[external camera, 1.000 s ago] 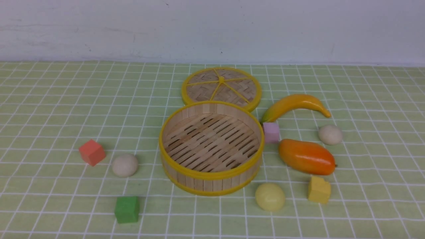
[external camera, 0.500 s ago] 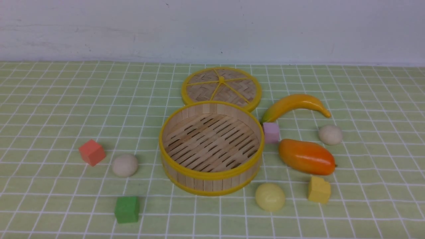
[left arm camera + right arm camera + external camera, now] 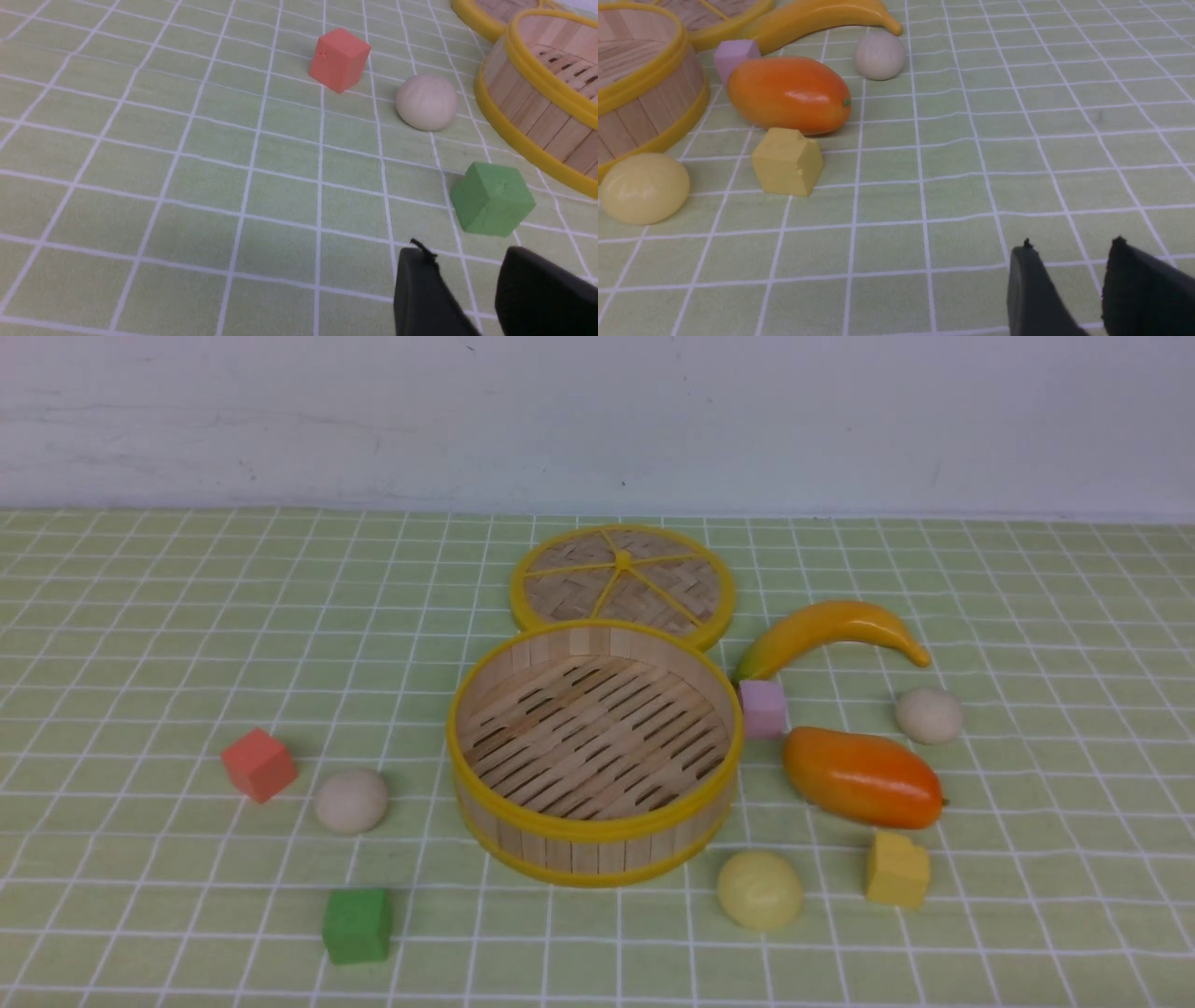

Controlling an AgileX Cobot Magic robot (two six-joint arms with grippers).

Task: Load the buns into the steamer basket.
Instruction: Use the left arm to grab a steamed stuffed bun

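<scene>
The steamer basket (image 3: 595,840) stands mid-table with nothing in it; it also shows in the left wrist view (image 3: 537,116) and the right wrist view (image 3: 649,107). One beige bun (image 3: 351,800) lies left of it, seen too in the left wrist view (image 3: 426,102). The pale yellow bun (image 3: 759,889) lies at its front right, also in the right wrist view (image 3: 643,188). Another beige bun (image 3: 929,715) lies far right, also in the right wrist view (image 3: 879,56). My left gripper (image 3: 467,261) and right gripper (image 3: 1069,252) are open, empty, well above the cloth, and out of the front view.
The woven lid (image 3: 623,583) lies behind the basket. A banana (image 3: 831,630), pink cube (image 3: 763,707), orange mango (image 3: 862,777) and yellow cube (image 3: 897,870) lie to the right. A red cube (image 3: 259,763) and green cube (image 3: 357,924) lie to the left.
</scene>
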